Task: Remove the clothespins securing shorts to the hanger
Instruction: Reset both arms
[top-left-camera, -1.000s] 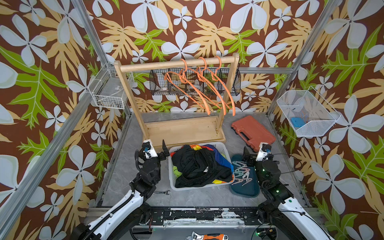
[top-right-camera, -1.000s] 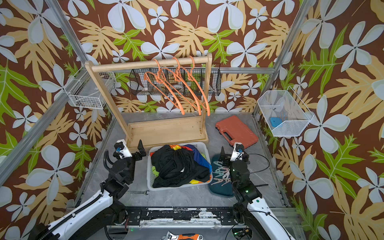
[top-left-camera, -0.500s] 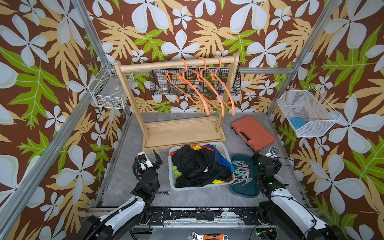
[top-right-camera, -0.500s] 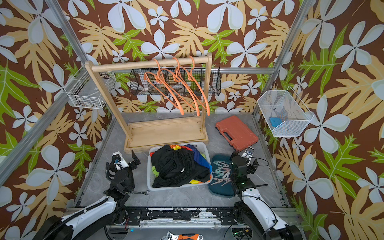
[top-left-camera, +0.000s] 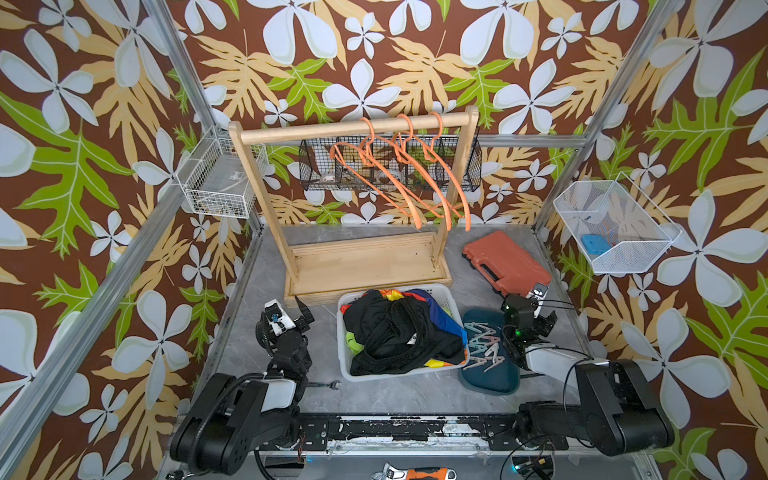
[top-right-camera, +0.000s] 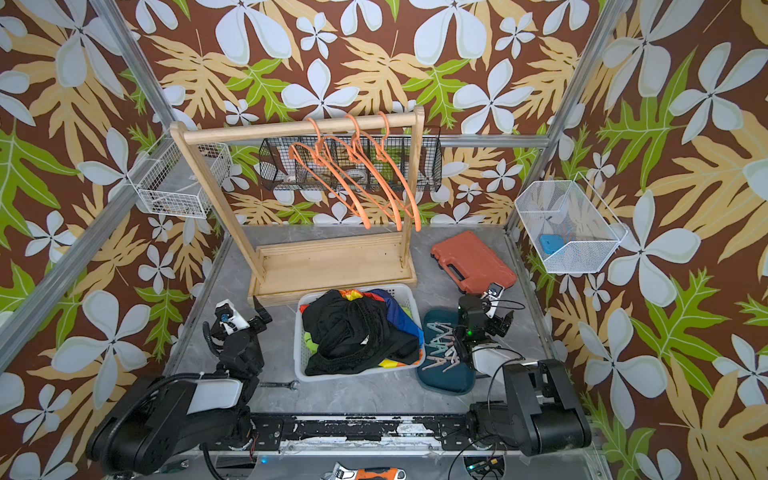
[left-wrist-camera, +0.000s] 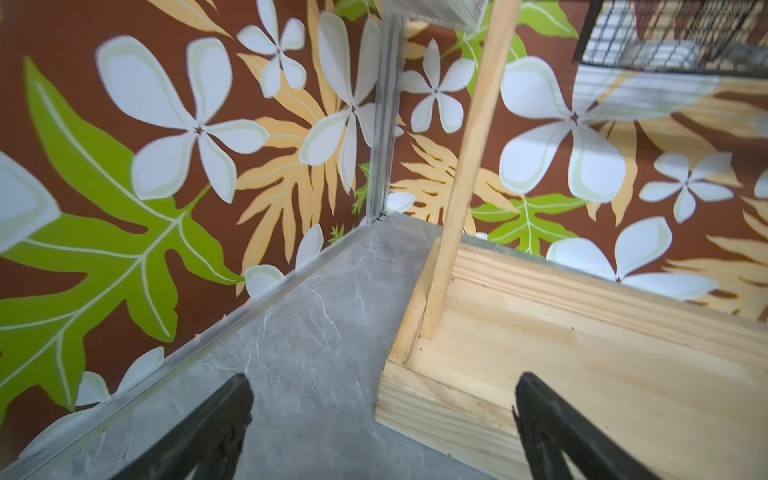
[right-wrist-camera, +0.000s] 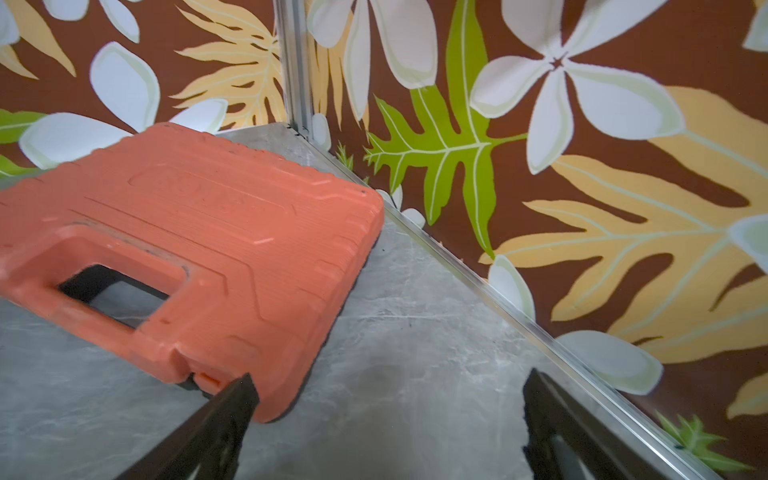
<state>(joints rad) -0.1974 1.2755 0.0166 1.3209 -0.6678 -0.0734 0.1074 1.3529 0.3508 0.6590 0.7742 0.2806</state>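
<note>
left hand (left-wrist-camera: 382, 397) and right hand (right-wrist-camera: 390, 395), open and empty, have sunk low beside the basket (top-left-camera: 342, 332).

Matt grey marble-look worktop (top-left-camera: 415, 395), bare pale wood rack (top-left-camera: 365, 266), ribbed orange plastic case (top-left-camera: 505, 262), soft cloth shorts (top-left-camera: 395, 332)

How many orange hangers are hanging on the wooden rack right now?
3. All hang by their hooks from the wooden rack's top bar, bunched toward its right end: the left hanger, the middle hanger and the right hanger. All are bare; none looks hidden.
</note>
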